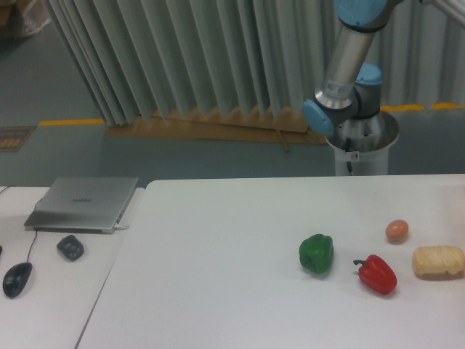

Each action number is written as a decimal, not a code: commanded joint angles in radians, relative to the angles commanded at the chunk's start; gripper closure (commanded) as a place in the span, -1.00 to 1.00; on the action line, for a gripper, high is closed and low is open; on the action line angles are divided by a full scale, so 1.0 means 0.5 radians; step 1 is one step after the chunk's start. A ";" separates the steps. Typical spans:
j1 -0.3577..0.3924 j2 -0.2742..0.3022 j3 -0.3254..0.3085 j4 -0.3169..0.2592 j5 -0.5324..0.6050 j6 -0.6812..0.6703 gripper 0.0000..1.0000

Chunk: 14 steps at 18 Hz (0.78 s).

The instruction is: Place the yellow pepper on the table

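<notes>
Looking for the hand turns up nothing — only the arm (347, 69) shows, its grey tube and blue joints rising from the pedestal behind the tabletop (218, 254) and leaving the picture at the top right. Whether the hand is apart, together or clamped on something, I cannot tell, since it sits outside the view.

The yellow pepper is not visible anywhere either. Nothing yellow and glossy lies on the tabletop, and so the pepper's place relative to the hand cannot be stated.

Nearest the arm's side, on the right of the tabletop, four things sit in a loose cluster: a green pepper (316, 253), a red pepper (378, 274) just to its right and a little nearer the camera, a small brownish egg (397, 230) behind the red one, and a pale bread-like block (438, 261) at the right edge. None touch. The wide bare stretch to their left would suit a set-down without knocking anything.

Further left, a separate desk carries a closed laptop (82, 203), a dark mouse (17, 278) and a small dark lump (70, 247) — well apart from the work.
</notes>
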 joint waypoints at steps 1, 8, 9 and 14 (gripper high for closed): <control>-0.040 0.021 -0.006 -0.006 0.003 -0.015 -0.11; -0.478 0.068 -0.015 -0.003 0.288 -0.487 -0.11; -0.543 0.059 -0.012 0.000 0.346 -0.555 -0.11; -0.730 -0.045 0.015 0.018 0.506 -0.691 -0.11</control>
